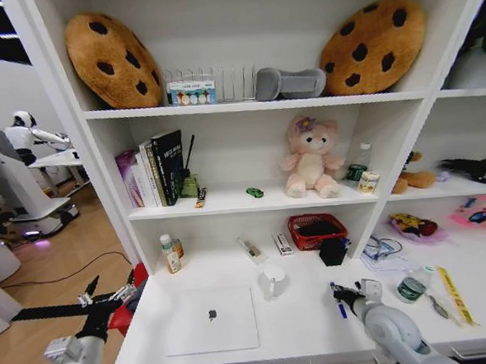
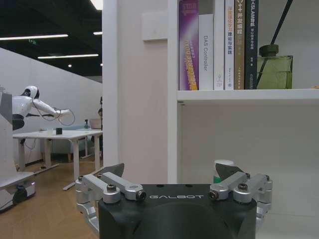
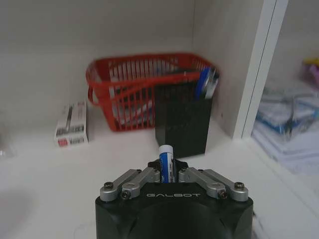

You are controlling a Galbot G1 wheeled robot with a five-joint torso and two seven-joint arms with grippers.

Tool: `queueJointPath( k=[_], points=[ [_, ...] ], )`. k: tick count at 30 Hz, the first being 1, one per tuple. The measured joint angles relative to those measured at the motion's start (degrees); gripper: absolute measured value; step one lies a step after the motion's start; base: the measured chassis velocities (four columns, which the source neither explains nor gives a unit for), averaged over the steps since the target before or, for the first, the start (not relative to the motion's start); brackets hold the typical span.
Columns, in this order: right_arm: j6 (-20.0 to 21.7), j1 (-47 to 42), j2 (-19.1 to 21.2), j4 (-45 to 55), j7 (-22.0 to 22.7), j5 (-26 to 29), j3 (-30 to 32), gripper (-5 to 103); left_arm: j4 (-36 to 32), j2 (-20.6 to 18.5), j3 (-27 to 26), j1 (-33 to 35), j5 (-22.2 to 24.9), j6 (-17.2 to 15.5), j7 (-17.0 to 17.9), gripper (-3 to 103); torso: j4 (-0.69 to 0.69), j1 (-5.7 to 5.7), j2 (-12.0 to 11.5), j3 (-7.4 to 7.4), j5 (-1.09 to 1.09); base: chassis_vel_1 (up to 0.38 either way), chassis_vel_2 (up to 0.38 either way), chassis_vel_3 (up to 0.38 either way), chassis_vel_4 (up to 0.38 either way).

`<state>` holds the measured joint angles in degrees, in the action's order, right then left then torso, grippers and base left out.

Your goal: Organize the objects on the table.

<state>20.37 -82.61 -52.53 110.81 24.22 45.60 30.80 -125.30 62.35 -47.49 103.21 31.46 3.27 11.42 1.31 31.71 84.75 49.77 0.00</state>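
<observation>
The right tool [image 3: 167,172] grips a blue pen [image 3: 165,158], facing the black pen holder [image 3: 182,119]. The left tool [image 2: 172,184] hangs wide open, empty, beside the table [image 1: 300,310].

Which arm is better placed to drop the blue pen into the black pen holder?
Right. The right gripper is shut on the blue pen facing the black pen holder; the left gripper hangs open beside the table.

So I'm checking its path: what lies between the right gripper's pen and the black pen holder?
Bare white desk, seen in the right wrist view. The right gripper, shut on a blue pen, faces the black holder with nothing in between.
</observation>
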Motion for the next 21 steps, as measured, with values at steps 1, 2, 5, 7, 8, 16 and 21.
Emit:
queueJointPath(
  k=[1,2,5,7,8,16,21],
  points=[
    [-4.35,1.09,-0.16,-0.58,-1.47,-3.64,-0.04,11,0.0,0.0,0.0,0.0,0.0,0.0,0.0,100,0.0,0.0,0.0,0.0,0.0,0.0,0.0,0.0,0.0],
    [-4.35,1.09,-0.16,-0.58,-1.47,-3.64,-0.04,11,0.0,0.0,0.0,0.0,0.0,0.0,0.0,100,0.0,0.0,0.0,0.0,0.0,0.0,0.0,0.0,0.0],
    [-11.07,3.6,0.04,-2.42,-4.7,-10.3,-0.08,11,0.0,0.0,0.0,0.0,0.0,0.0,0.0,100,-0.01,0.0,0.0,0.0,0.0,0.0,0.0,0.0,0.0],
    [-11.8,3.95,0.13,-2.68,-5.21,-11.06,-0.09,11,0.0,0.0,0.0,0.0,0.0,0.0,0.0,100,-0.01,0.0,0.0,0.0,0.0,0.0,0.0,0.0,0.0],
    [-12.94,4.49,0.27,-3.12,-5.96,-11.99,-0.1,11,0.0,0.0,0.0,0.0,0.0,0.0,0.0,100,-0.01,0.0,0.0,0.0,0.0,0.0,0.0,0.0,0.0],
    [-20.01,12.7,0.53,-10.43,-7.41,-14.31,-1.41,11,0.0,0.0,0.0,0.0,0.0,0.0,0.01,100,0.0,0.0,0.0,0.0,0.0,0.0,0.0,0.0,0.0],
    [-21.27,20.18,0.7,-17.66,-7.65,-14.0,-4.6,11,0.0,0.0,0.0,0.0,0.0,0.0,0.01,100,-0.02,0.01,0.0,0.0,-0.01,0.0,0.0,0.0,0.0]
  ],
)
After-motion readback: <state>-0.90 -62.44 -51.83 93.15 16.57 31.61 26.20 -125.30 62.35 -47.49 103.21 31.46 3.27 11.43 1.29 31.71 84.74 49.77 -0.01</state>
